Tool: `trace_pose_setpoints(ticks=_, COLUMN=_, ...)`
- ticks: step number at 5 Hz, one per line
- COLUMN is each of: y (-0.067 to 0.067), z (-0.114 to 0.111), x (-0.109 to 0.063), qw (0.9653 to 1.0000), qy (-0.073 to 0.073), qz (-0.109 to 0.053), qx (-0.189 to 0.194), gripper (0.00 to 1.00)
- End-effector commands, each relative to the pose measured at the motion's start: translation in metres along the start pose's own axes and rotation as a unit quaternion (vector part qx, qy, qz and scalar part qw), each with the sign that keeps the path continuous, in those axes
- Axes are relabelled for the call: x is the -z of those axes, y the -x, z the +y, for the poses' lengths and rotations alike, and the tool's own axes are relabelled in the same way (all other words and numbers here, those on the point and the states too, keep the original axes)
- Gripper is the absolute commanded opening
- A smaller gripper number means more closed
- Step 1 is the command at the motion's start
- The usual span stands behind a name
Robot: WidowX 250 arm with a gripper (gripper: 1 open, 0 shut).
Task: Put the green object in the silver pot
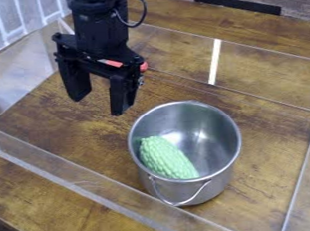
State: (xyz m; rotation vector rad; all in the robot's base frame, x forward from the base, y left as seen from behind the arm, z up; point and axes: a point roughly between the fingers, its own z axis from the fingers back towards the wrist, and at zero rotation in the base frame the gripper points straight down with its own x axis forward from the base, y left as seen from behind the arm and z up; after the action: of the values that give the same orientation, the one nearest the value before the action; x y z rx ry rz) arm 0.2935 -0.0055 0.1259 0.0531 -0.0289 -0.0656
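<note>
Though beside gripper (97, 100), clear walls (69, 178)

My matt black gripper (98, 98); shiny steel silver pot (218, 172); bumpy green object (166, 158); grainy wood table (65, 134).

Light green, bumpy-textured object (166, 158) against the shiny silver inside of the pot (215, 133), near the table's front edge. Black gripper (98, 95) with a red object on the table behind it. Dark brown wood-grain table (256, 90), streaked darker along the boards. Clear, glassy wall (68, 173) round the edges, with one bright white glint toward the right back.
</note>
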Motion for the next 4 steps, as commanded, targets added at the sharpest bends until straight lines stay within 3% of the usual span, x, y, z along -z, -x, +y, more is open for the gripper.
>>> trace_pose_setpoints(ticks=1, y=-0.0121, z=-0.0015, x=-0.0254, qw=0.999, qy=-0.002, qz=-0.045, qx=-0.004, gripper=1.0)
trace_pose_setpoints(ticks=2, y=-0.0168, z=0.0005, x=-0.0242, qw=0.9987, qy=-0.001, qz=-0.048, qx=-0.017, gripper=1.0)
trace_pose_setpoints(ticks=4, y=-0.0203, z=0.0007, x=-0.0225, qw=0.9992, qy=0.007, qz=-0.038, qx=-0.006, gripper=1.0)
